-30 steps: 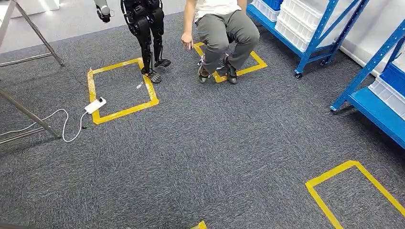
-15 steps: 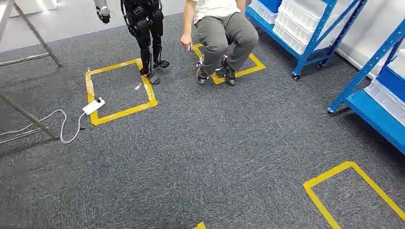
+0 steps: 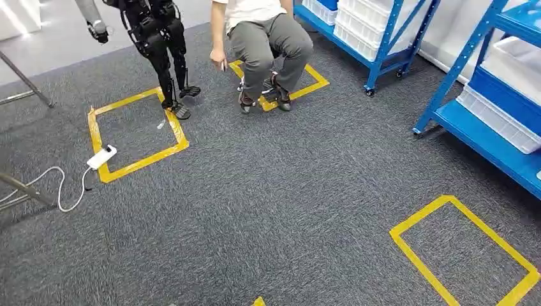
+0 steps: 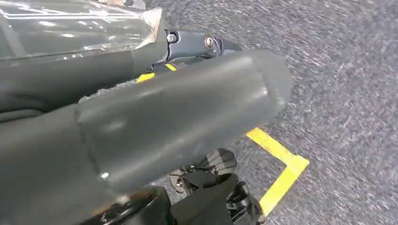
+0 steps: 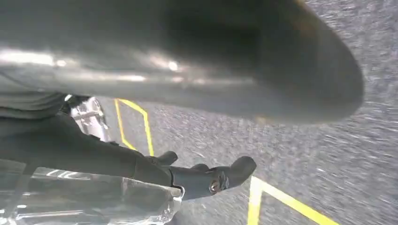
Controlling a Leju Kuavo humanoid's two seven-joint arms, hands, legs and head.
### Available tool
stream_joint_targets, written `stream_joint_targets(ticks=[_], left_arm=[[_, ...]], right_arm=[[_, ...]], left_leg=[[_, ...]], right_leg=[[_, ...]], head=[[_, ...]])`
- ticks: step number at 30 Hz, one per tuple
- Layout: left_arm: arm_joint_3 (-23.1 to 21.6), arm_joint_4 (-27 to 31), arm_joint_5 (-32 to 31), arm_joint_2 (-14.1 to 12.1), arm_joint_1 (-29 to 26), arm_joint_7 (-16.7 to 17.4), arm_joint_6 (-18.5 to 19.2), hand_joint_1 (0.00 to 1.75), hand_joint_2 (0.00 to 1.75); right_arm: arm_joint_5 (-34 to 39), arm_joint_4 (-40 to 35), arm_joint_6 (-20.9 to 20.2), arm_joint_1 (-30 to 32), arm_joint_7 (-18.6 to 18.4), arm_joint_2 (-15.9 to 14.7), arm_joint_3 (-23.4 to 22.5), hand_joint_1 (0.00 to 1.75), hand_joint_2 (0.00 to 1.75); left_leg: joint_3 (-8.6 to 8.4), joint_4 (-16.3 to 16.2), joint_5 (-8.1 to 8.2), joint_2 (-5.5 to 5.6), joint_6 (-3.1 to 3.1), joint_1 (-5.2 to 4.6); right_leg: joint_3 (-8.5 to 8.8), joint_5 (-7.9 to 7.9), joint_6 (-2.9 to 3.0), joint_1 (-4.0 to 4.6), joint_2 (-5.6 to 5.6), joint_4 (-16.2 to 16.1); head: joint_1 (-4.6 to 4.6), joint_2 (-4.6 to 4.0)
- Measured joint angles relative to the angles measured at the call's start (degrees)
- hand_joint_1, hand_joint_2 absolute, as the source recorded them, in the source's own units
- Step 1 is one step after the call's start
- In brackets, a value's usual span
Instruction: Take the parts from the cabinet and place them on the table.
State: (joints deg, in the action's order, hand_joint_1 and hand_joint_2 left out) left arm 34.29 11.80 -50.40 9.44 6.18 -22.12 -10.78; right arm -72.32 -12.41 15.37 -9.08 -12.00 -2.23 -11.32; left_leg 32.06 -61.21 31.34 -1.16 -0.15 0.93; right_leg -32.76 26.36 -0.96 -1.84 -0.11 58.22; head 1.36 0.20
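A blue shelving rack (image 3: 486, 139) stands at the right of the head view, with white bins (image 3: 501, 116) on its low shelf. A second blue rack (image 3: 385, 39) with white bins (image 3: 361, 27) stands at the back. No loose part can be made out. My left hand (image 4: 178, 122) hangs by my side in the left wrist view as a thick grey shape above the carpet. My right hand (image 5: 187, 61) looks the same in the right wrist view, large and blurred. Neither view lets me tell how the fingers lie.
A person (image 3: 261, 38) sits at the back on a yellow taped square. Another dark humanoid robot (image 3: 156, 44) stands beside a second taped square (image 3: 131, 131) holding a white power strip (image 3: 102, 157) and cable. A third taped square (image 3: 459, 252) lies front right. Metal frame legs (image 3: 19, 76) stand left.
The whole picture has shifted left and tilted, so the camera has turned toward the right. More of the right blue rack and its bins is in view.
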Motion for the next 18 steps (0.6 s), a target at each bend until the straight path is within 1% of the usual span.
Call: stream_joint_targets(ticks=[1, 2, 3, 4, 5, 6, 7, 8, 9, 10, 12, 13, 14, 15, 16, 17, 18], left_arm=[[0.00, 0.00, -0.04, 0.00, -0.04, 0.00, 0.00, 0.00, 0.00], [0.00, 0.00, -0.07, 0.00, -0.08, 0.00, 0.00, 0.00, 0.00], [0.00, 0.00, -0.07, 0.00, -0.13, 0.00, 0.00, 0.00, 0.00], [0.00, 0.00, -0.07, 0.00, -0.14, 0.00, 0.00, 0.00, 0.00], [0.00, 0.00, -0.07, 0.00, -0.16, 0.00, 0.00, 0.00, 0.00], [0.00, 0.00, -0.07, 0.00, -0.15, 0.00, 0.00, 0.00, 0.00], [0.00, 0.00, -0.07, 0.00, -0.14, 0.00, 0.00, 0.00, 0.00], [0.00, 0.00, -0.07, -0.09, -0.13, 0.00, 0.00, 0.00, 0.00], [0.00, -0.02, -0.07, -0.22, -0.12, 0.04, 0.02, 0.00, 0.00], [-0.02, -0.02, -0.07, -0.15, -0.11, 0.04, 0.02, 0.00, 0.00], [0.00, -0.02, -0.07, -0.13, 0.00, 0.11, 0.02, 0.00, 0.00], [0.00, -0.02, -0.07, 0.00, 0.04, 0.11, 0.02, 0.00, 0.00], [0.00, -0.02, -0.07, 0.02, 0.09, 0.11, 0.00, 0.00, 0.00], [0.00, -0.02, -0.07, 0.00, -0.08, 0.09, 0.00, 0.00, 0.00], [0.00, -0.02, -0.07, -0.02, -0.08, 0.11, 0.00, 0.00, 0.00], [0.02, -0.02, -0.07, -0.02, -0.14, 0.11, 0.02, 0.00, 0.00], [0.02, -0.02, -0.07, -0.02, -0.16, 0.11, 0.09, 0.00, 0.00]], right_arm=[[0.00, 0.00, -0.02, -0.03, -0.02, -0.02, -0.09, 0.00, 0.00], [0.00, 0.00, -0.13, -0.03, -0.02, -0.02, -0.20, 0.00, 0.00], [0.00, 0.00, -0.29, 0.03, -0.02, -0.02, -0.28, 0.00, 0.00], [0.00, 0.00, -0.37, 0.12, -0.02, -0.02, -0.31, 0.00, 0.00], [0.00, 0.00, -0.39, 0.15, -0.02, -0.02, -0.33, 0.00, 0.00], [0.00, 0.00, -0.44, 0.14, -0.02, -0.02, -0.35, 0.00, 0.00], [0.00, 0.00, -0.44, 0.10, -0.02, 0.00, -0.35, 0.00, 0.00], [0.00, 0.00, -0.46, 0.03, -0.02, 0.11, -0.35, 0.00, 0.00], [0.02, 0.00, -0.50, 0.01, -0.09, 0.28, -0.35, 0.00, 0.00], [0.00, 0.00, -0.53, 0.01, -0.09, 0.24, -0.37, 0.00, 0.00], [0.00, 0.02, -0.57, 0.14, -0.09, 0.24, -0.44, 0.00, 0.00], [0.00, 0.02, -0.57, 0.22, -0.09, 0.26, -0.52, 0.00, 0.00], [0.00, 0.02, -0.57, 0.25, -0.09, 0.26, -0.57, 0.00, 0.00], [0.00, 0.02, -0.57, 0.10, -0.09, 0.22, -0.59, 0.00, 0.00], [0.00, 0.02, -0.57, -0.13, -0.09, 0.17, -0.63, 0.00, 0.00], [0.11, 0.02, -0.57, -0.20, -0.11, 0.13, -0.79, 0.00, 0.00], [0.15, 0.02, -0.59, -0.18, -0.11, 0.13, -0.87, 0.00, 0.00]], left_leg=[[2.40, -5.04, 2.68, 0.51, -0.15, 0.03], [4.87, -9.89, 4.64, 0.65, -0.19, 0.03], [6.80, -13.38, 5.52, 0.68, -0.06, 0.02], [7.46, -14.08, 4.91, 0.71, 0.14, 0.02], [6.89, -12.25, 3.08, 0.85, 0.53, -0.01], [5.20, -8.42, 0.50, 1.23, 0.99, -0.09], [2.77, -3.29, -2.20, 2.15, 1.56, -0.28], [0.08, 2.25, -4.33, 5.20, 2.28, -0.38], [-0.36, 3.26, -3.78, 6.38, 2.41, -0.44], [-0.36, 3.43, -3.88, 5.35, 2.48, -0.79], [-0.39, 3.40, -3.87, 4.40, 2.58, -1.11], [-0.90, 4.41, -4.42, 3.65, 2.91, -1.00], [-1.27, 5.60, -5.19, 2.77, 2.90, -0.76], [-1.44, 6.04, -5.27, 2.36, 3.33, -0.93], [-1.41, 6.01, -5.37, 1.54, 3.43, -0.94], [-1.39, 5.99, -5.31, 0.60, 3.53, -1.16], [-1.35, 5.99, -5.28, 0.10, 3.55, -1.32]], right_leg=[[-0.07, -0.05, 0.24, 0.13, 0.36, 0.00], [-0.13, -0.04, 0.26, 0.28, 0.83, 0.01], [-0.15, -0.03, 0.27, 0.47, 1.27, 0.01], [-0.11, -0.04, 0.28, 0.57, 1.79, 0.01], [-0.06, -0.04, 0.27, 0.69, 2.38, 0.01], [0.03, -0.04, 0.27, 0.74, 3.02, 0.01], [0.10, -0.06, 0.26, 0.75, 3.68, 0.01], [0.12, -0.10, 0.26, 0.55, 4.31, -0.03], [-0.01, -0.13, 0.17, 1.01, 4.65, 0.08], [-0.13, -0.20, 0.05, 0.75, 5.07, -0.06], [-0.33, -0.60, -0.67, 0.45, 5.99, -0.51], [-1.02, -0.87, -1.15, 1.02, 6.34, -1.04], [-1.01, -0.43, -0.89, 0.93, 4.28, 0.38], [-2.44, 1.02, -0.46, 1.21, 2.44, 2.72], [-4.40, 2.97, -0.07, 1.13, 1.59, 6.63], [-6.82, 5.21, 0.16, 1.10, 1.06, 11.75], [-7.97, 6.16, 0.14, 1.09, 0.92, 14.33]], head=[[0.02, 0.00], [0.00, 0.00], [0.02, 0.00], [0.00, 0.00], [0.00, 0.00], [0.00, 0.00], [0.00, 0.00], [0.00, 0.00], [-0.15, 0.00], [0.00, 0.00], [0.06, 0.00], [0.00, 0.00], [-0.11, 0.00], [-0.31, 0.00], [-0.50, 0.00], [-0.52, 0.00], [-0.46, 0.00]])
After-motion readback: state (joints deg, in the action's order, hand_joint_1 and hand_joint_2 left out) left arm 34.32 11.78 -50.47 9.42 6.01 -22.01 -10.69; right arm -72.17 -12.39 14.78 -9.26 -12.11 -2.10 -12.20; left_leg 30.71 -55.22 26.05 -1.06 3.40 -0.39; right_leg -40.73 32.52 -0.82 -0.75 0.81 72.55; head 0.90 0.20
